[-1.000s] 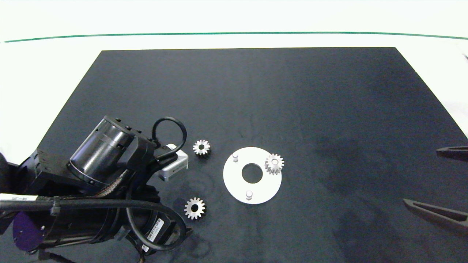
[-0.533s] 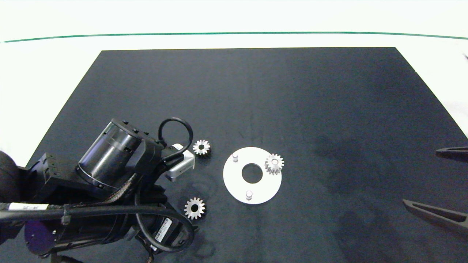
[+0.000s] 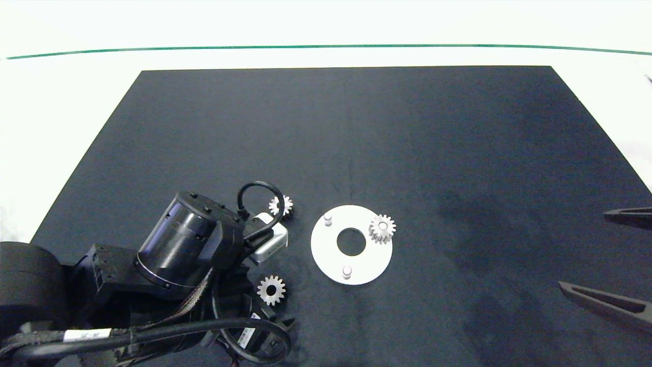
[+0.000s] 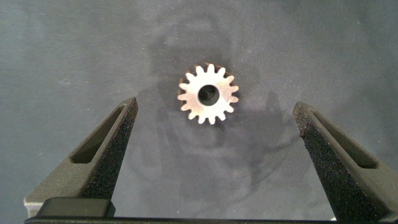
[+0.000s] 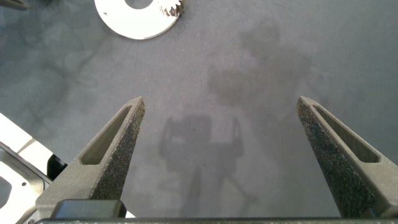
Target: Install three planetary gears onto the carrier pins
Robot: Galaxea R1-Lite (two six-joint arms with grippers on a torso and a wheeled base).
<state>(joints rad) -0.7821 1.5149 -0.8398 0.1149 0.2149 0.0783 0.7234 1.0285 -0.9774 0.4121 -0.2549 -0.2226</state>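
**Q:** what does the left wrist cam give you that the head cam doesn't?

**A:** My left gripper (image 4: 214, 152), fingers spread wide, a loose gear (image 4: 208, 94) flat on the mat (image 4: 68, 50) between them, untouched. From above the arm hides that gripper. Head cam shows one gear (image 3: 382, 228) seated on the disc (image 3: 351, 264), two pins (image 3: 347, 271) bare, another gear (image 3: 281, 205) left of it. Right gripper (image 5: 221, 155) spread too, parked at the right edge.

A white desk (image 3: 61, 102) carries a black mat (image 3: 356, 132). Near the mat's front edge lie a white disc (image 3: 326, 255) and two loose gears (image 3: 271, 290) (image 3: 285, 205).
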